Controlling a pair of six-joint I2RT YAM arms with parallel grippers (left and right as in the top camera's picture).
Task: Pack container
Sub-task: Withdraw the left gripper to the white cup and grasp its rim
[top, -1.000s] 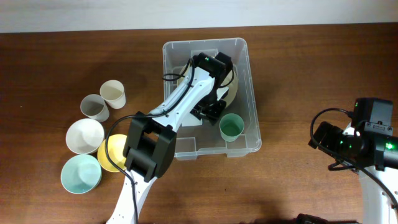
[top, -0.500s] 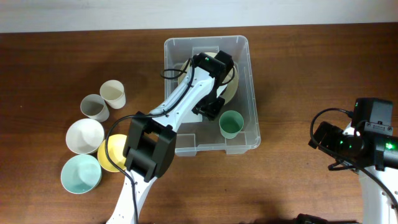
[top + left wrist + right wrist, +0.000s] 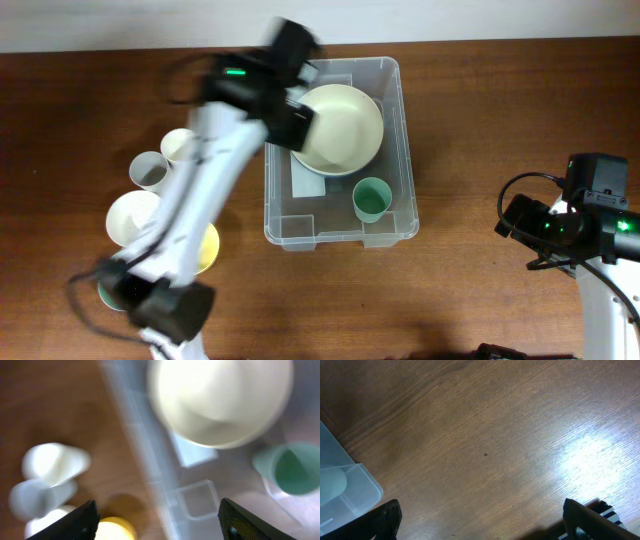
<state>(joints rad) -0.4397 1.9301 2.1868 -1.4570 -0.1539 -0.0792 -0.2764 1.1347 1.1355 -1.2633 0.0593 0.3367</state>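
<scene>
The container (image 3: 332, 216) sits near the middle of the table (image 3: 480, 110), closer to the far edge, with its long side running away from the robot. A cream bowl (image 3: 340, 128) takes up the far half, mouth up. A green cup (image 3: 372, 200) stands upright in the near right part, just beside the bowl's rim. A white label (image 3: 308, 185) lies on the floor to the cup's left, partly tucked under the bowl.

The left arm (image 3: 215, 170) shows as a blurred streak from the near left of the table up to the container's far left corner. It crosses a cluster of dishes standing left of the container: a beige cup (image 3: 176, 146) and a grey cup (image 3: 148, 172) side by side, a white bowl (image 3: 130, 216) nearer the robot, and a yellow bowl (image 3: 208, 248) peeking out on the arm's right (the arm covers part of this group).

In the wrist view the left gripper (image 3: 162, 522) hangs above the container's left wall. Its fingers (image 3: 82, 522) are spread wide with nothing between them, and the whole view is smeared.

The right arm (image 3: 575, 225) stands well apart at the table's right edge. The right gripper (image 3: 487, 520) is spread fully and empty over bare wood. Only a corner of the container shows at the left edge of its view.
</scene>
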